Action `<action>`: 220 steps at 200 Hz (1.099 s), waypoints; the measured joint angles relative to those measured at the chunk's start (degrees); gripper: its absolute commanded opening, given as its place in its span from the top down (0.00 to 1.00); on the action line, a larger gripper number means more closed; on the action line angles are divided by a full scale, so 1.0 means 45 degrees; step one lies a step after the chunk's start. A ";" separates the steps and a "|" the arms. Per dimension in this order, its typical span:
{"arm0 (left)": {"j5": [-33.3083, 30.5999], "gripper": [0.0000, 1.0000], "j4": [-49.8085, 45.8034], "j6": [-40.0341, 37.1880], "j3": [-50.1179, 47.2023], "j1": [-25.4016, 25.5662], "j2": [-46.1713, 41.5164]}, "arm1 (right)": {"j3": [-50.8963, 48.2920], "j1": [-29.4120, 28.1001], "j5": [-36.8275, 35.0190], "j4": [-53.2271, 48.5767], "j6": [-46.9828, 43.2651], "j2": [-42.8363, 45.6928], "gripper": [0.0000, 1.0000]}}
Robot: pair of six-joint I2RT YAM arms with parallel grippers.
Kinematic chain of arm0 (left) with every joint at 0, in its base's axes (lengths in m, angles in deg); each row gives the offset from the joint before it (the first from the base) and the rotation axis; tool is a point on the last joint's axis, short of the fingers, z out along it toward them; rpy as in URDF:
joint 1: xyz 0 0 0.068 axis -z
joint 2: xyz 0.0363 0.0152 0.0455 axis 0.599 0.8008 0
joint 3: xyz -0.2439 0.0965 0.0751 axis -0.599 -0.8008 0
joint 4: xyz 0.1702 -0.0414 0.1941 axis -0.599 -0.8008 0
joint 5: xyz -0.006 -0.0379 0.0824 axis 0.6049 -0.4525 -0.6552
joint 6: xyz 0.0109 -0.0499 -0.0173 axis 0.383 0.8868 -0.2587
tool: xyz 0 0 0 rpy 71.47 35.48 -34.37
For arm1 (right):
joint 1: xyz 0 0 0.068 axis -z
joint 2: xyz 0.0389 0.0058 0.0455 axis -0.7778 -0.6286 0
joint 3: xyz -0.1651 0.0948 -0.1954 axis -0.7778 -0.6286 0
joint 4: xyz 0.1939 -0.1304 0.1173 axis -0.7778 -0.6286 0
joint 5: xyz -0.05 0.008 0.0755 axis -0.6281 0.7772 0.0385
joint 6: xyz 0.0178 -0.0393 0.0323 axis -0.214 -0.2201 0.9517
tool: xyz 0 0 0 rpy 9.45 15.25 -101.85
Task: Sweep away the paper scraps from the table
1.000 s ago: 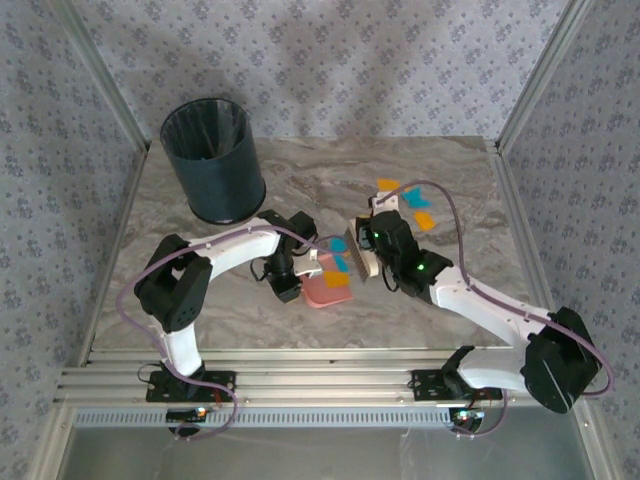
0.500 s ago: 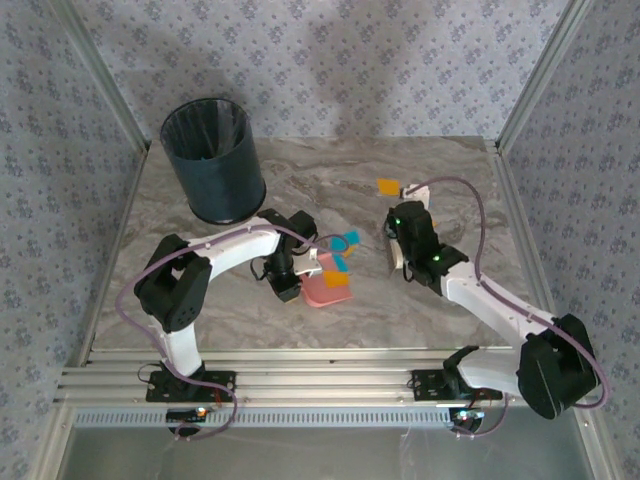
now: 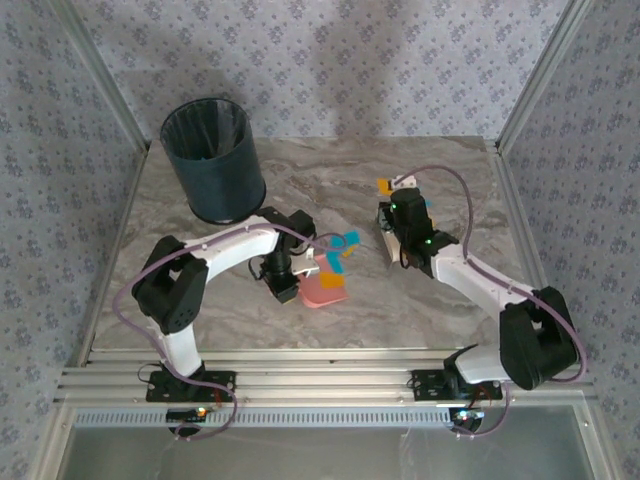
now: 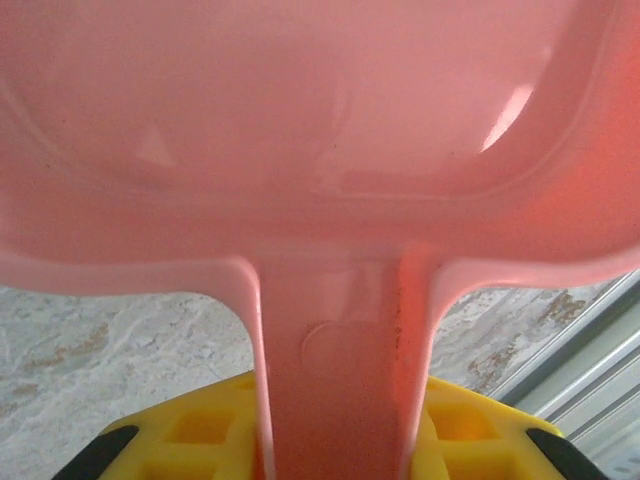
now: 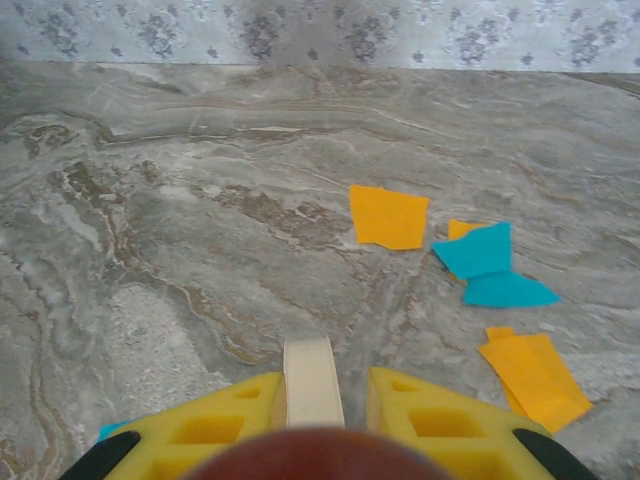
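Small orange and teal paper scraps (image 5: 388,216) on grey marbled stone table (image 5: 150,200), mid-right.
Clamps pink plastic dustpan (image 4: 320,130) by its handle in left gripper (image 4: 335,430), long axis left-right, mouth facing right; pinches cream brush handle (image 5: 312,370) in right gripper (image 5: 325,397).

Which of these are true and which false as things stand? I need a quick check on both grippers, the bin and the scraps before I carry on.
1. The left gripper is shut on the handle of the pink dustpan. True.
2. The waste bin lies tipped over. False: it stands upright near the far left corner of the table.
3. Orange and teal paper scraps lie on the table ahead of the right gripper. True.
4. The right gripper is open and empty. False: it is shut on a cream brush handle.
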 measured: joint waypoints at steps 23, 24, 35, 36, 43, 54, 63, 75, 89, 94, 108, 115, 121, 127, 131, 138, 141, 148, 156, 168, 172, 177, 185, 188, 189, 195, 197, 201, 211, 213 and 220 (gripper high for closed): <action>-0.0073 1.00 -0.0015 0.0301 -0.0083 0.0000 -0.0597 | 0.0296 0.0000 0.0311 0.0355 -0.0170 -0.0529 1.00; -0.0073 1.00 -0.0015 0.0311 -0.0092 0.0000 -0.0636 | 0.0306 0.0000 0.0311 0.0359 -0.0175 -0.0549 1.00; -0.0073 1.00 -0.0024 0.0452 -0.0223 0.0000 -0.0899 | 0.0447 0.0000 0.0413 0.0505 -0.0262 -0.0772 1.00; -0.0073 1.00 -0.0024 0.0466 -0.0248 0.0000 -0.0928 | 0.0466 0.0000 0.0432 0.0520 -0.0272 -0.0797 1.00; -0.0073 1.00 -0.0029 0.0539 -0.0359 0.0000 -0.1064 | 0.0559 0.0000 0.0495 0.0588 -0.0316 -0.0928 1.00; -0.0068 1.00 -0.0073 0.0631 -0.0544 0.0000 -0.1175 | 0.0738 0.0000 0.0593 0.0651 -0.0369 -0.1161 1.00; -0.0068 1.00 -0.0078 0.0724 -0.0724 0.0000 -0.1209 | 0.0903 -0.0010 0.0661 0.0709 -0.0408 -0.1365 1.00; -0.0058 1.00 -0.0078 0.0816 -0.0967 0.0000 -0.1214 | 0.1088 -0.0015 0.0758 0.0806 -0.0427 -0.1598 1.00; -0.0019 1.00 -0.0112 0.0957 -0.1205 0.0000 -0.1214 | 0.1258 -0.0049 0.0899 0.0845 -0.0500 -0.1797 1.00; -0.0019 1.00 -0.0126 0.1025 -0.1263 0.0000 -0.1214 | 0.1302 -0.0063 0.0947 0.0879 -0.0510 -0.1860 1.00; -0.0019 1.00 -0.0214 0.1151 -0.1345 0.0000 -0.1214 | 0.1433 -0.0131 0.1059 0.0923 -0.0607 -0.2011 1.00; -0.0019 1.00 -0.0248 0.1248 -0.1345 0.0000 -0.1214 | 0.1491 -0.0175 0.1127 0.0952 -0.0656 -0.2084 1.00; -0.0029 1.00 -0.0262 0.1302 -0.1345 0.0000 -0.1214 | 0.1530 -0.0214 0.1190 0.0967 -0.0699 -0.2132 1.00; -0.0029 1.00 -0.0277 0.1360 -0.1345 0.0000 -0.1209 | 0.1574 -0.0253 0.1253 0.0971 -0.0724 -0.2176 1.00; -0.0029 1.00 -0.0282 0.1399 -0.1345 0.0000 -0.1209 | 0.1603 -0.0272 0.1292 0.0971 -0.0743 -0.2200 1.00; -0.0029 1.00 -0.0306 0.1462 -0.1345 0.0000 -0.1205 | 0.1642 -0.0311 0.1345 0.0971 -0.0797 -0.2234 1.00; -0.0024 1.00 -0.0311 0.1477 -0.1345 0.0000 -0.1205 | 0.1651 -0.0325 0.1384 0.0971 -0.0806 -0.2254 1.00; -0.0019 1.00 -0.0321 0.1515 -0.1345 0.0000 -0.1205 | 0.1671 -0.0359 0.1447 0.0971 -0.0860 -0.2273 1.00; -0.0019 1.00 -0.0321 0.1554 -0.1345 0.0000 -0.1190 | 0.1676 -0.0393 0.1545 0.0971 -0.0942 -0.2273 1.00; -0.0015 1.00 -0.0330 0.1588 -0.1341 0.0000 -0.1122 | 0.1676 -0.0452 0.1690 0.0962 -0.1073 -0.2273 1.00; -0.0015 1.00 -0.0325 0.1613 -0.1341 0.0000 -0.1088 | 0.1681 -0.0471 0.1734 0.0957 -0.1103 -0.2273 1.00; -0.0015 1.00 -0.0330 0.1622 -0.1341 0.0000 -0.1030 | 0.1685 -0.0505 0.1787 0.0952 -0.1161 -0.2273 1.00; -0.0010 1.00 -0.0325 0.1666 -0.1326 0.0000 -0.0923 | 0.1685 -0.0568 0.1889 0.0937 -0.1248 -0.2273 1.00; -0.0010 1.00 -0.0321 0.1671 -0.1316 0.0000 -0.0860 | 0.1685 -0.0607 0.1948 0.0933 -0.1277 -0.2273 1.00; -0.0005 1.00 -0.0321 0.1676 -0.1311 0.0000 -0.0850 | 0.1685 -0.0617 0.1957 0.0933 -0.1282 -0.2273 1.00; 0.0024 1.00 -0.0325 0.1705 -0.1277 0.0000 -0.0758 | 0.1685 -0.0685 0.2035 0.0923 -0.1350 -0.2273 1.00; 0.0029 1.00 -0.0321 0.1710 -0.1263 0.0000 -0.0729 | 0.1685 -0.0709 0.2074 0.0923 -0.1370 -0.2273 1.00; 0.0034 1.00 -0.0316 0.1719 -0.1234 0.0000 -0.0661 | 0.1685 -0.0753 0.2113 0.0923 -0.1394 -0.2268 1.00; 0.0049 1.00 -0.0311 0.1719 -0.1137 0.0000 -0.0520 | 0.1681 -0.0889 0.2268 0.0908 -0.1462 -0.2268 1.00; 0.0049 1.00 -0.0306 0.1719 -0.1112 0.0000 -0.0486 | 0.1681 -0.0913 0.2297 0.0903 -0.1477 -0.2268 1.00; 0.0068 1.00 -0.0311 0.1729 -0.1035 0.0000 -0.0379 | 0.1671 -0.1005 0.2380 0.0874 -0.1515 -0.2263 1.00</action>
